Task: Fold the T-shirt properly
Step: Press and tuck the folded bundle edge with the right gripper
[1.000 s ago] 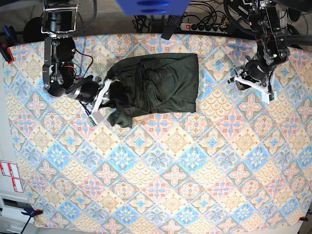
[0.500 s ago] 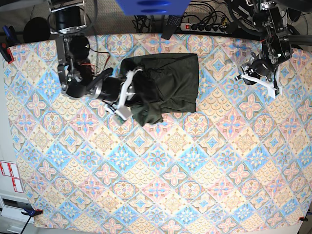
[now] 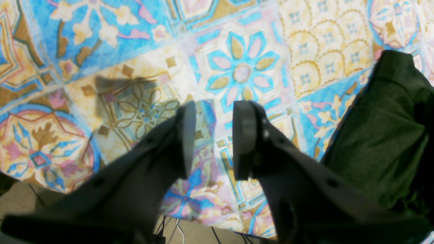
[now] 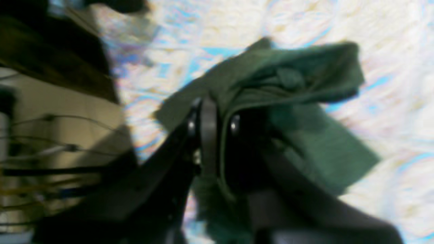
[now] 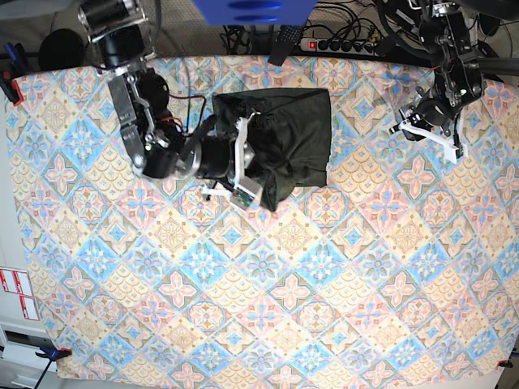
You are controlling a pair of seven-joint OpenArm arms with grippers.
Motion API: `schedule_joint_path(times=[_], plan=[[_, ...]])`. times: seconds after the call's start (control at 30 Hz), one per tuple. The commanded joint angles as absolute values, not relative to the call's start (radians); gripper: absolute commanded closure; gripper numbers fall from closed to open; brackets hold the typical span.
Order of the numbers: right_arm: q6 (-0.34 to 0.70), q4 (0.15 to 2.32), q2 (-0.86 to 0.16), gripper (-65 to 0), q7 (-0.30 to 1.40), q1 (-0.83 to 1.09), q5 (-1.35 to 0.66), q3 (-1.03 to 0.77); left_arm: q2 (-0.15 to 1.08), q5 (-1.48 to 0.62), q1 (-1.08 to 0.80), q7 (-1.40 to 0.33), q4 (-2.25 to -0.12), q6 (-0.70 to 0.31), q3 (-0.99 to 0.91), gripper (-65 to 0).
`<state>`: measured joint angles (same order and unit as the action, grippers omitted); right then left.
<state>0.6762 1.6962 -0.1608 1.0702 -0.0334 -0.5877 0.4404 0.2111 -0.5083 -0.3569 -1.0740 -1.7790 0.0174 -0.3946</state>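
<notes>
T-shirt (image 5: 296, 134) dark olive, bunched, right claw (image 4: 217, 125) pinching its edge, left claw (image 3: 213, 139) parted, empty

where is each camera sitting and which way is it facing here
base: overhead, looking straight down at the table; both arms show, and the shirt.
left wrist: on the left arm, looking down past its parted fingers at bare cloth; shirt edge at the right.
right wrist: on the right arm, blurred, looking along its fingers shut on the shirt.
shared: all three show the shirt and the patterned cloth.
</notes>
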Motion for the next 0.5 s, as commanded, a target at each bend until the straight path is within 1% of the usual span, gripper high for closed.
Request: schedule_joint_path(times=[0.0, 0.07, 0.23, 0.33, 0.47], plan=[[0.687, 1.702, -0.154, -0.3, 1.052, -0.054, -0.59, 0.479, 0.22, -0.513, -0.354, -1.067, -1.799, 0.013, -0.398, -18.5], [0.687, 1.692, -0.153, -0.3, 1.052, -0.074, -0.538, 0.538, 0.22, -0.513, -0.354, -1.069, -1.799, 0.013, -0.398, -18.5], [0.687, 1.636, -0.093, -0.3, 1.052, -0.113, -0.412, 0.644, 0.22, -0.513, -0.354, -1.069, -1.799, 0.013, -0.401, -18.5], [0.687, 1.606, -0.088, -0.3, 1.046, -0.131, -0.367, 0.7, 0.219, -0.513, -0.354, -1.069, -1.799, 0.013, -0.401, -18.5], [0.687, 1.544, -0.047, -0.3, 1.043, -0.15, -0.328, 0.745, 0.217, -0.513, -0.354, -1.069, -1.799, 0.013, -0.398, -18.5]])
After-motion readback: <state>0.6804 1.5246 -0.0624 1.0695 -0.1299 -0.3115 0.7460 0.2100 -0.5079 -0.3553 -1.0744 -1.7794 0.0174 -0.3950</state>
